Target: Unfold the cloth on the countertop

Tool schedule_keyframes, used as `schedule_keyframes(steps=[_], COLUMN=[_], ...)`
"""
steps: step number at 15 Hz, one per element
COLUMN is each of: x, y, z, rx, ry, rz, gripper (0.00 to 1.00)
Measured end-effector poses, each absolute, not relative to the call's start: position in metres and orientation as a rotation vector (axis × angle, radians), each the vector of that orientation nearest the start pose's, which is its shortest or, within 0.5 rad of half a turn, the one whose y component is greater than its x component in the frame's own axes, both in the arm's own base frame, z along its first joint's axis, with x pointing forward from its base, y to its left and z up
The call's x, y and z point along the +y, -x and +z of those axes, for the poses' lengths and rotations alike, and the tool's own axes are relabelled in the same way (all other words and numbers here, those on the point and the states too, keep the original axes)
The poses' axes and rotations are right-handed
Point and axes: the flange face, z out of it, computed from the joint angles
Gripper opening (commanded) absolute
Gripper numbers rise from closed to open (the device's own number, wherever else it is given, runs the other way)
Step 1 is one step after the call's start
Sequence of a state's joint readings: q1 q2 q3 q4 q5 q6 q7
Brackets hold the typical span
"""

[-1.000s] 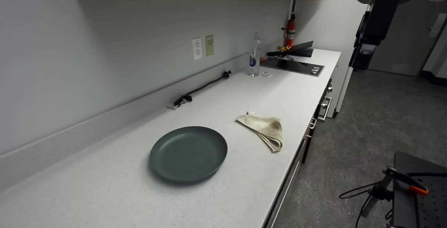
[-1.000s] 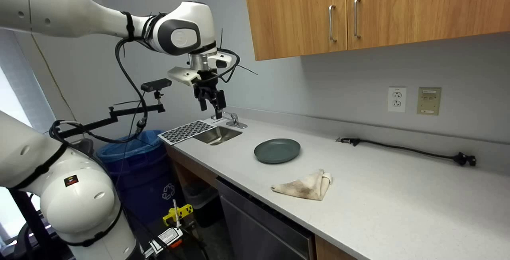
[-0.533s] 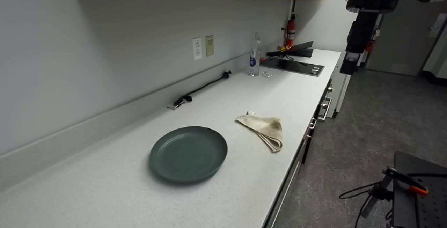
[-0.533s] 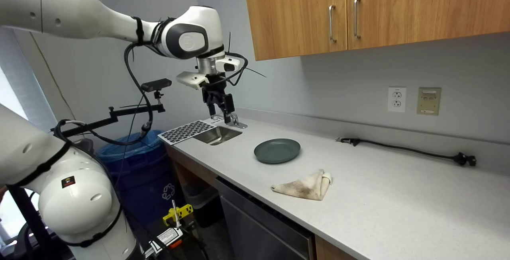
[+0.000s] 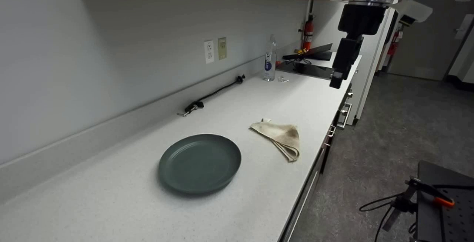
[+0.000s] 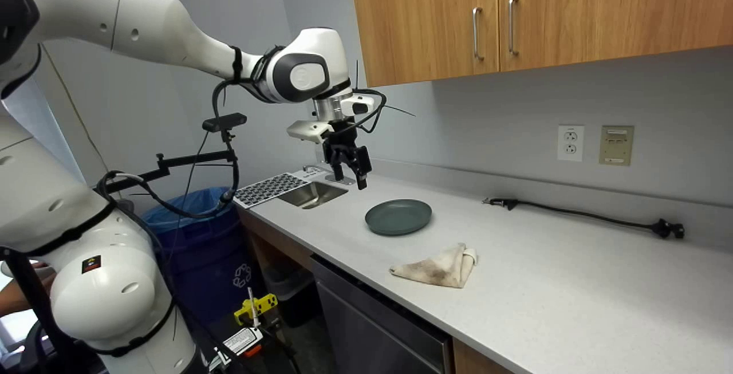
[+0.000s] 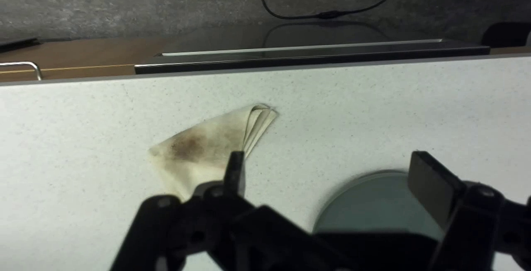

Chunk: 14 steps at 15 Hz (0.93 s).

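We judge this the reach: our black two-fingered end effector [image 7: 327, 167] hangs wide and empty. Below it, to one side, lies the stained cream triangular fabric cloth [image 7: 207, 143], folded; next we should pinch one layer.

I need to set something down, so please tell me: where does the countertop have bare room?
A wide bare patch of countertop lies between the cloth and the black cord-like thing; another separates the plate from the sink. It is tighter between cloth and plate, crowded around bottle and cooktop.
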State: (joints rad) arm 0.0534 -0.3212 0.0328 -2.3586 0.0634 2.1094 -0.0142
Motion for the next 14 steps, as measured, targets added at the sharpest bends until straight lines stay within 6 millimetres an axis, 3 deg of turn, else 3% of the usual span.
schedule_keyframes(steps=[6,14], x=[0.033,0.031], y=[-0.488,-0.490], z=[0.444,0.442], rx=[-0.087,-0.069], ry=[3.107,3.107], rz=[-0.106,-0.100], gripper=[1.00,1.00])
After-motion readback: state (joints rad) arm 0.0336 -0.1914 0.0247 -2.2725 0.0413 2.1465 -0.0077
